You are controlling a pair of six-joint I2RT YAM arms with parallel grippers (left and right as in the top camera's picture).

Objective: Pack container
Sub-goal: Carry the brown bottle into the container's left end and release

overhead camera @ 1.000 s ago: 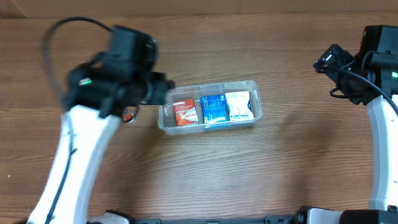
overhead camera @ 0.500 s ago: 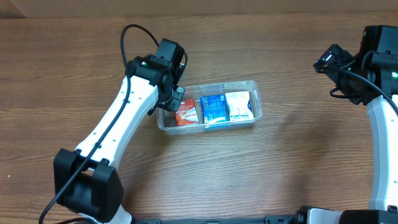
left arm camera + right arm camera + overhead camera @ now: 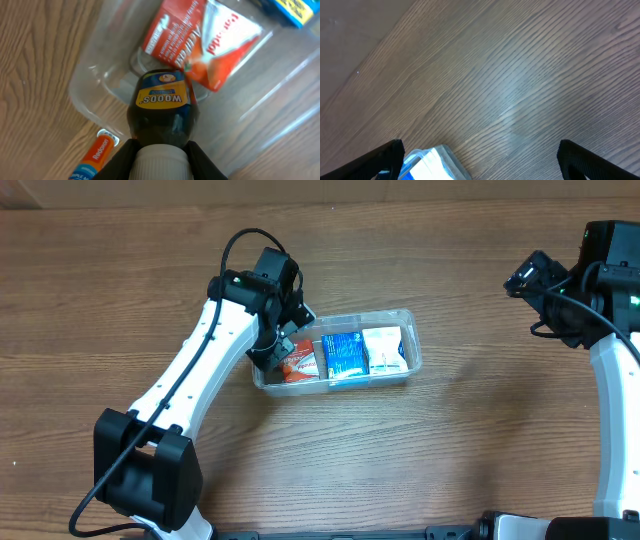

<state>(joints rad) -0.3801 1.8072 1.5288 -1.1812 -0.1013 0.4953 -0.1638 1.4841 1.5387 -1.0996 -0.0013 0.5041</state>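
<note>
**Item:** container [image 3: 338,385], a clear plastic tub with rounded corners and a rim, lay lengthwise at mid-table.

**Change:** within the last second the left gripper [image 3: 159,150] had come down over the left end of the container. It was clenched on the white cap of a dark bottle [image 3: 162,107], base pointing in beside the red box [image 3: 297,360].

**Judgement:** bottle nearly placed, release outstanding.

**Contents, left end onward:** red box, blue box [image 3: 345,355], white box [image 3: 385,350].

**Outside the left end:** orange tube [image 3: 92,157].

**Right gripper** [image 3: 480,159]**:** well right of the container, spread wide, empty.
</note>
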